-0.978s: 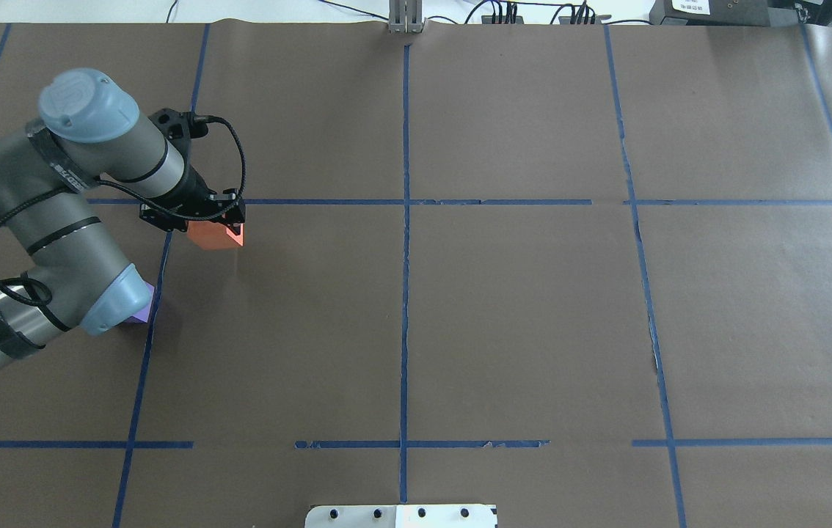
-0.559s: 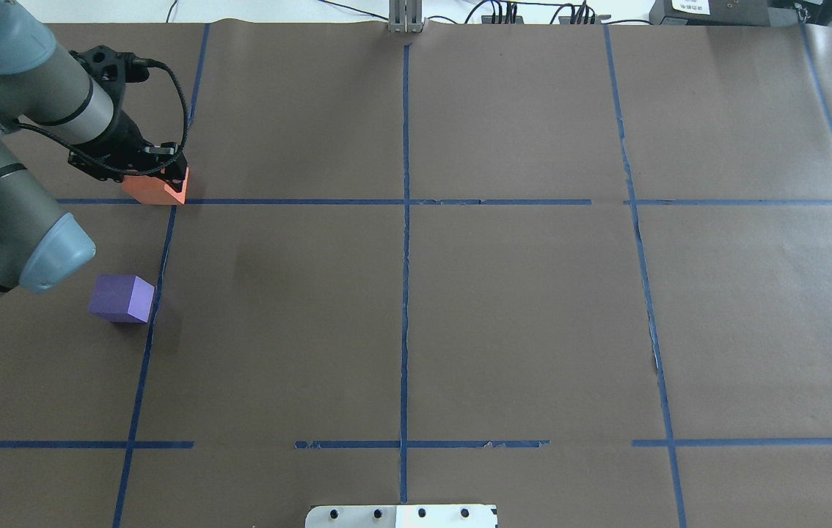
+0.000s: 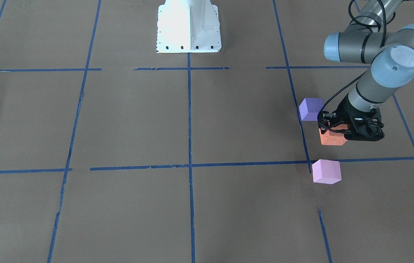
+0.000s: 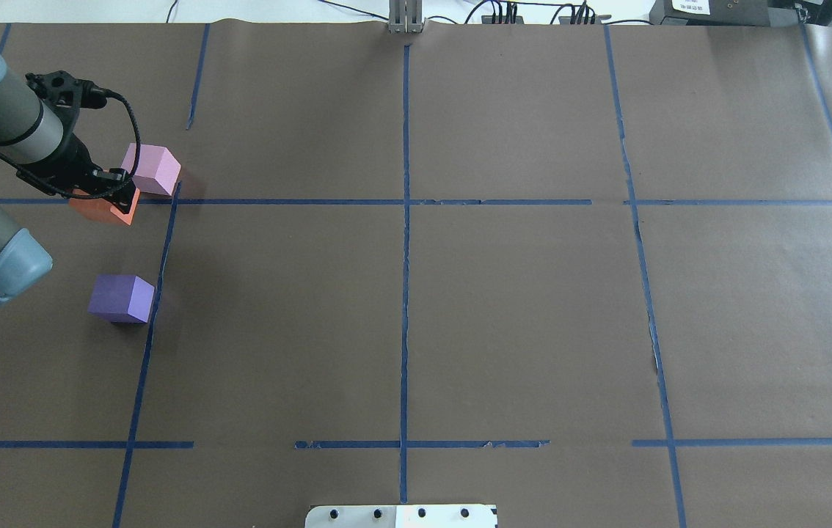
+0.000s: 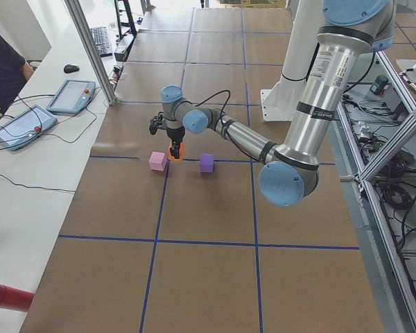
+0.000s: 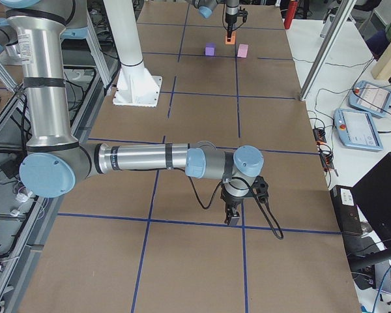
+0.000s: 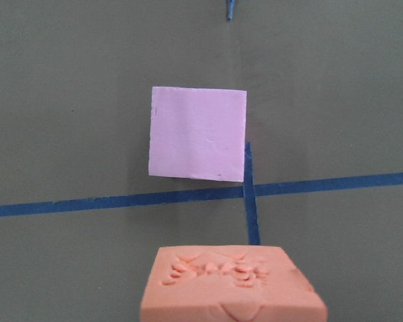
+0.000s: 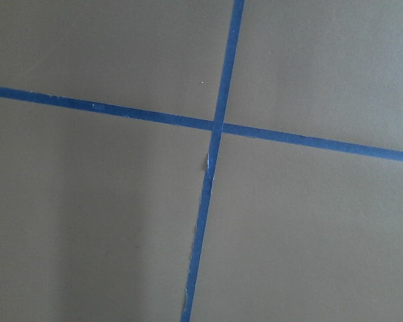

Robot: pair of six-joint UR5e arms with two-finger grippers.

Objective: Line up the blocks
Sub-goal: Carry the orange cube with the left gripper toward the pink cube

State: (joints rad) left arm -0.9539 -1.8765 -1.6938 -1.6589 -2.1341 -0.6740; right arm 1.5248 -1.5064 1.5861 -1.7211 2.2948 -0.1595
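My left gripper [image 4: 106, 192] is shut on the orange block [image 4: 102, 208] and holds it low over the brown paper; I cannot tell whether it touches. The orange block [image 3: 332, 138] sits between the light pink block [image 3: 326, 171] and the purple block [image 3: 311, 109]. In the overhead view the pink block [image 4: 152, 169] is just right of the gripper and the purple block [image 4: 121, 298] is nearer the robot. The left wrist view shows the orange block [image 7: 232, 285] at the bottom and the pink block [image 7: 198, 134] beyond it. My right gripper [image 6: 233, 215] shows only in the exterior right view; I cannot tell its state.
Blue tape lines [image 4: 405, 220] divide the brown paper into a grid. The white robot base [image 3: 188, 25] stands at the table's near edge. A metal post [image 4: 406, 18] stands at the far edge. Tablets [image 5: 69, 96] and an operator [image 5: 3, 69] are beside the table.
My left arm has carried the orange block leftward across the table, first away from the robot, then slightly back. The pink block, hidden by the arm before, now shows.
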